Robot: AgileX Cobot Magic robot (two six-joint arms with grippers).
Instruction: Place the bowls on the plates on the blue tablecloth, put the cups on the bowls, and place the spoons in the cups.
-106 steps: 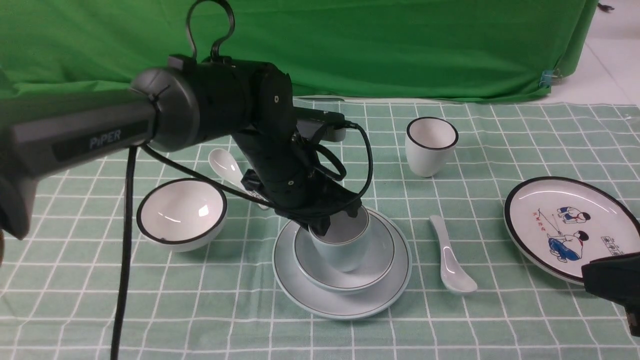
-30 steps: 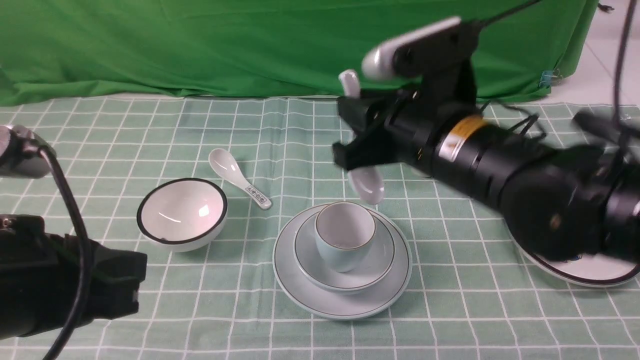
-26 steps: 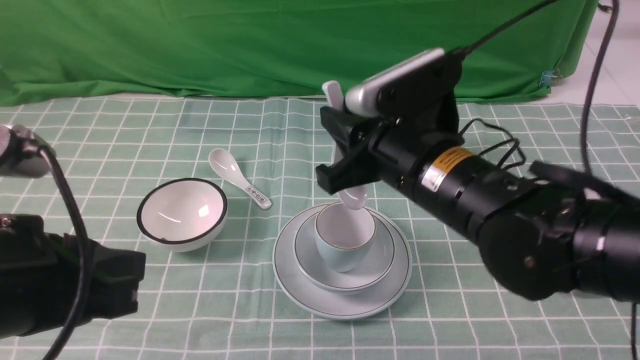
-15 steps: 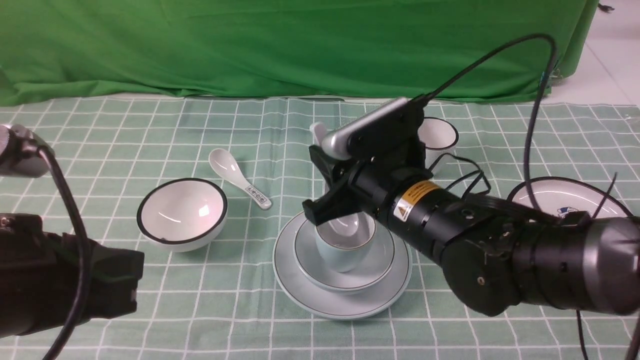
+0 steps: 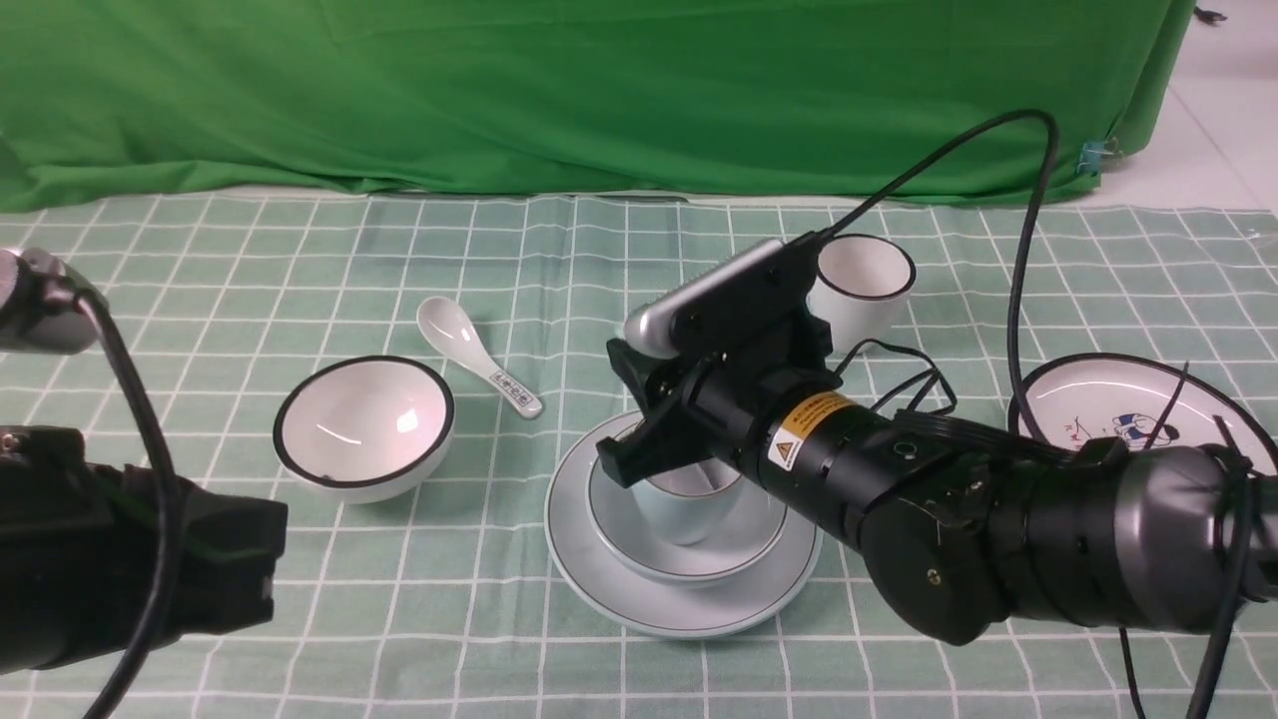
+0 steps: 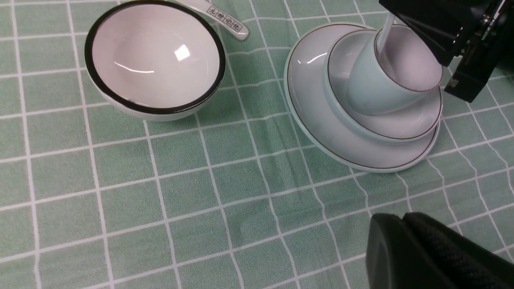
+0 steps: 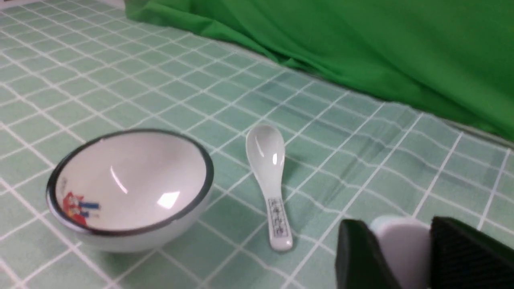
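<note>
On the blue tablecloth (image 5: pixel 399 619) the pale blue cup (image 5: pixel 679 509) stands in the pale blue bowl (image 5: pixel 739 544), which sits on the pale blue plate (image 5: pixel 599 569). My right gripper (image 5: pixel 639 414) hangs just over this cup, opening around the plain spoon's handle (image 7: pixel 403 249). The spoon (image 6: pixel 384 34) reaches down into the cup. To the left are the black-rimmed white bowl (image 5: pixel 364 424) and the patterned spoon (image 5: pixel 479 359). The white cup (image 5: pixel 869 280) stands behind my right arm. The cartoon plate (image 5: pixel 1128 419) lies at the right. My left gripper (image 6: pixel 401 218) is shut and empty, raised at the near left.
The green backdrop cloth (image 5: pixel 599 90) hangs along the far edge of the table. My right arm's thick body (image 5: pixel 998 519) and its cables cross between the blue stack and the cartoon plate, covering part of that plate.
My right arm has come down and to the left and toward the far side, bringing the plain spoon from the table to the right of the pale blue cup into it. The left arm has risen and moved aside.
</note>
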